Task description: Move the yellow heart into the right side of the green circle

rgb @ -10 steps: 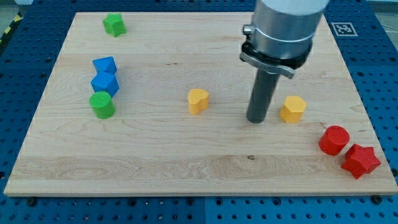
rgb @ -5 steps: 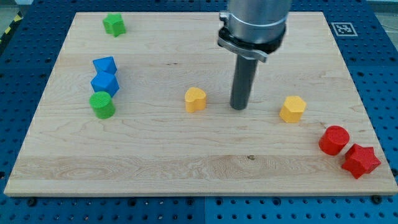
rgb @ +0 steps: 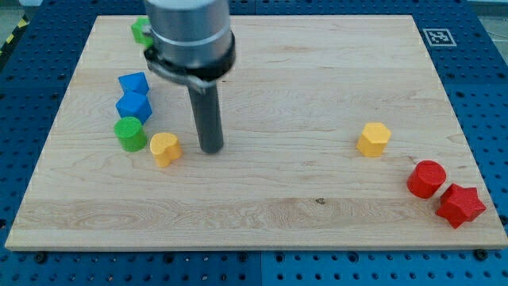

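Observation:
The yellow heart [rgb: 165,148] lies on the wooden board, just right of and slightly below the green circle [rgb: 130,133], with a small gap between them. My tip [rgb: 211,148] stands on the board right of the yellow heart, a short gap away. The rod rises from it to the grey arm housing at the view's top.
Two blue blocks [rgb: 133,95] sit stacked in line just above the green circle. A green star [rgb: 140,30] is partly hidden behind the arm at the top left. A yellow hexagon [rgb: 373,139] lies at the right; a red cylinder [rgb: 426,179] and red star [rgb: 460,204] lie at bottom right.
My tip has swept left across the board, and the yellow heart has slid left with it, from the board's middle to beside the green circle.

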### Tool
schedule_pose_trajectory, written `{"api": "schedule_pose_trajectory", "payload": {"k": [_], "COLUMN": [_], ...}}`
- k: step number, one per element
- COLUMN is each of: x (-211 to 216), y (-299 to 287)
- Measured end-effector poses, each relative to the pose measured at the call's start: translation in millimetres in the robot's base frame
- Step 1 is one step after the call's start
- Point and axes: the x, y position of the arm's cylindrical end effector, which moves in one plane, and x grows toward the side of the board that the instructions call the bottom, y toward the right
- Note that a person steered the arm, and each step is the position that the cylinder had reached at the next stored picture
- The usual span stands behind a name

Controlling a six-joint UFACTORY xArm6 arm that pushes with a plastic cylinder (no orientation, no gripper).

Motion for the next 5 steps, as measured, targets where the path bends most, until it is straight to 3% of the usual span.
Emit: {"api": "schedule_pose_trajectory", "payload": {"k": [1,2,4,5], "x": [44.9,49.3,2.8,4.7], "y": [-3.2,-54.4,-85.1,-84.8]}}
